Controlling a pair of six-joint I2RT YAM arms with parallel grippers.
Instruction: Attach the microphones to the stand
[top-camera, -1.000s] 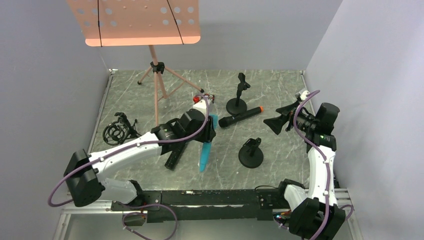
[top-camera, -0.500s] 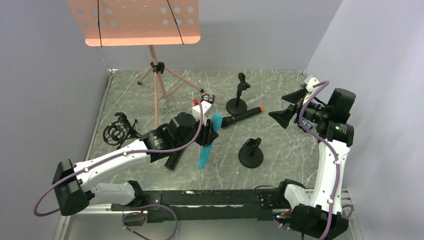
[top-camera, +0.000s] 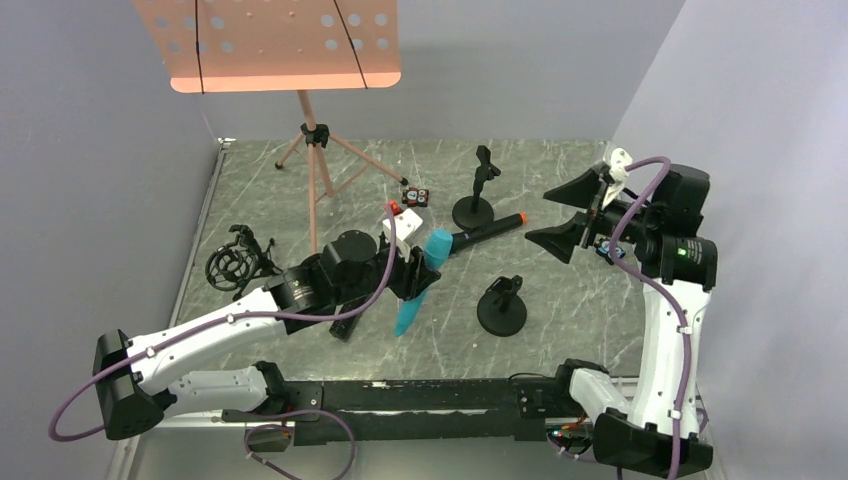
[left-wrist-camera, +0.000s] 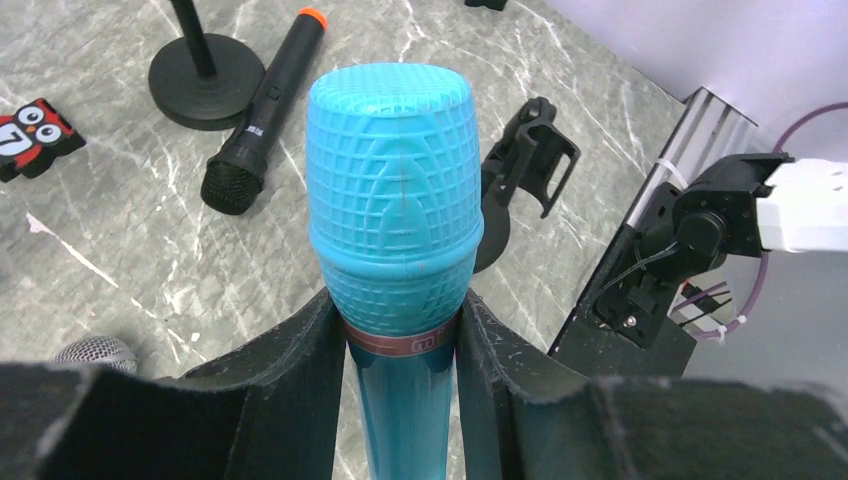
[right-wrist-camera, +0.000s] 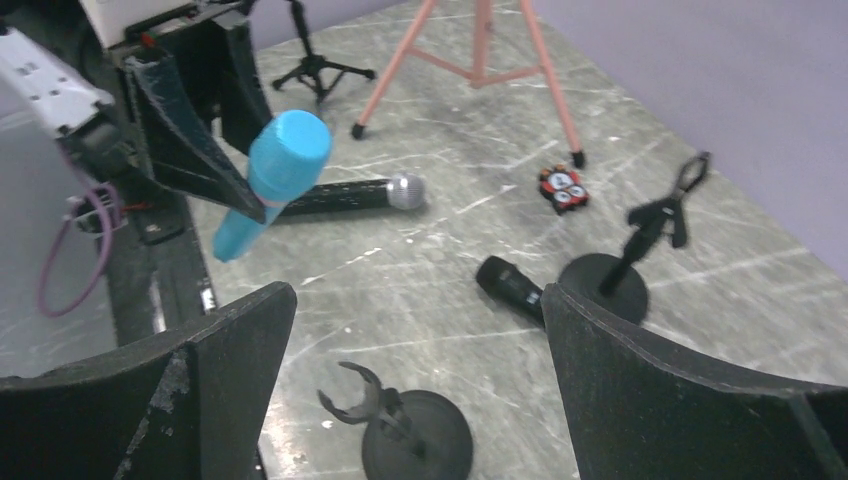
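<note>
My left gripper (top-camera: 418, 272) is shut on the bright blue microphone (top-camera: 410, 300) just below its head and holds it tilted above the table; the grip shows close up in the left wrist view (left-wrist-camera: 398, 300). The black microphone with the orange end (top-camera: 482, 232) lies beside the tall clip stand (top-camera: 474, 208). The short clip stand (top-camera: 502, 310) is to the right of the blue microphone, its clip empty (right-wrist-camera: 362, 405). The black microphone with the silver mesh head (right-wrist-camera: 352, 194) lies under my left arm. My right gripper (top-camera: 562, 218) is open and empty, raised above the right side of the table.
A pink music stand (top-camera: 270, 40) on a tripod (top-camera: 316, 150) stands at the back. A black shock mount (top-camera: 236, 262) sits at the left. A small owl-print block (top-camera: 417, 196) lies near the tall stand. Walls close in on the left, the back and the right.
My left gripper has lifted the blue microphone. My right arm has risen, its gripper still open.
</note>
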